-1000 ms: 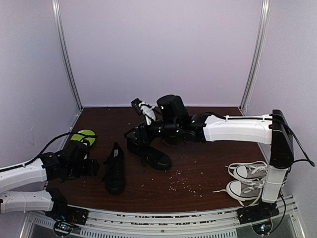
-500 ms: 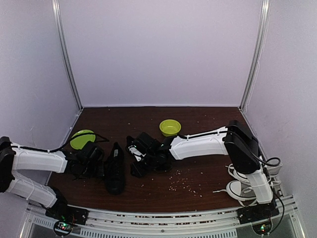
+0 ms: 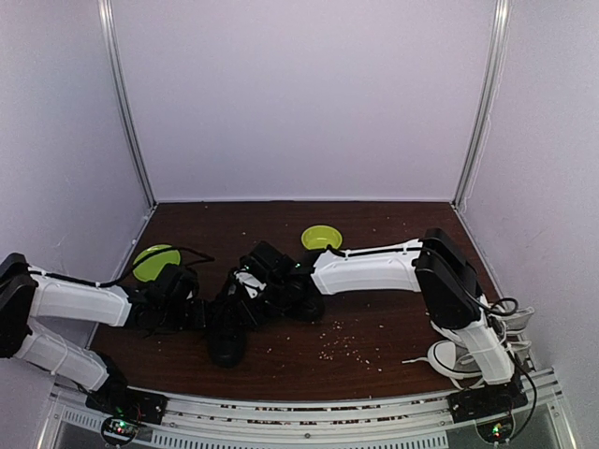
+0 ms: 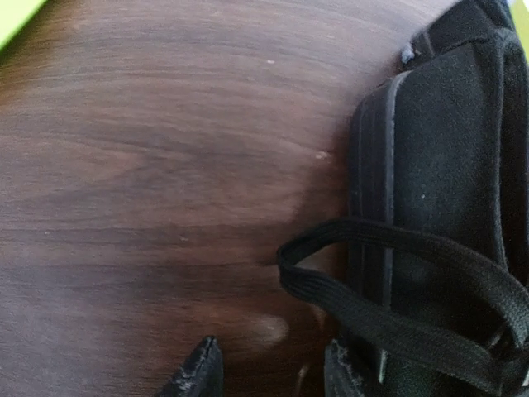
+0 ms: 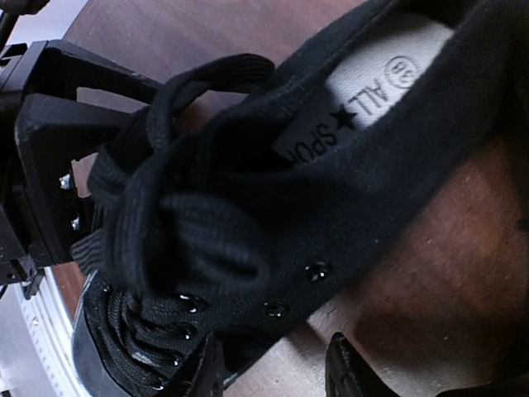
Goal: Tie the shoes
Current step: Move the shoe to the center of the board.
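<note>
**user1:** the black canvas low-top sneaker (image 5: 273, 190) is black all over, laces included. Only the insole (image 5: 388, 74) is white, with black lettering.

**user2:** yep. The dark brown wooden table (image 4: 149, 165) shows streaky grain, the round bowl (image 3: 321, 238) is lime green, and the grey-and-white canvas sneakers (image 3: 447, 355) have white laces.

Left pincer (image 3: 194, 313) reaching low rightward, right pincer (image 3: 245, 301) low leftward, both jaws partly apart

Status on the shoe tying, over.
Left gripper and right gripper open, flanking one black shoe. Lace loop loose, ungripped. No obstruction seen.
</note>
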